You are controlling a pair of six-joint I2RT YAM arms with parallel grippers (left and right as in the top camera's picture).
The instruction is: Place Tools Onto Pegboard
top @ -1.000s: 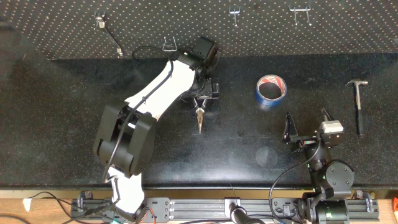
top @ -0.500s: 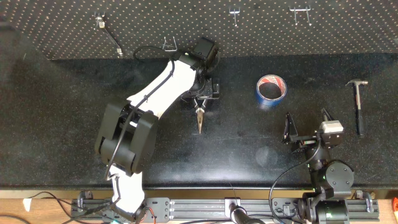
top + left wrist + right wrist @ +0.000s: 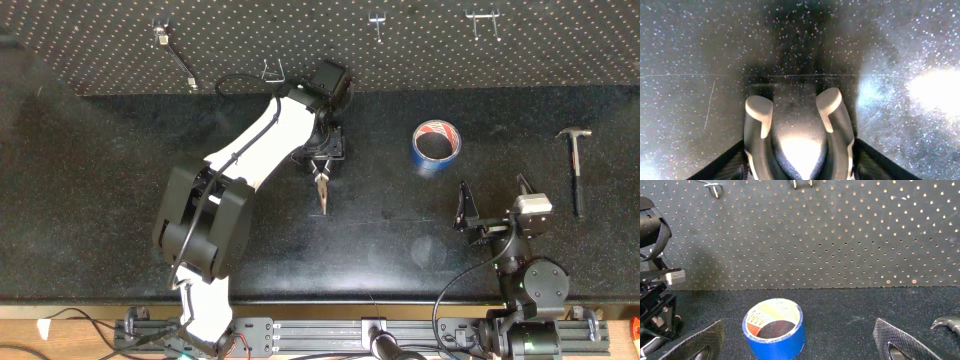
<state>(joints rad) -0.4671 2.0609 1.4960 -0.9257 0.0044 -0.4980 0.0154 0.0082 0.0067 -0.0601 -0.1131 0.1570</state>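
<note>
Top view evenly lit, sharp. Left wrist view dim: glare patch on counter (image 3: 932, 87), dark shadow beside it, foreground blurred.

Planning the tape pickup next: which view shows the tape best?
Right wrist view: the tape lies close ahead, hole up, with its blue side and core both clear. The top view shows it whole but small, from straight above. The left wrist view faces the pliers instead.

pliers (image 3: 321, 192) upright in left gripper at centre | blue tape roll (image 3: 437, 146) flat, right of them | hammer (image 3: 576, 172) far right
</note>
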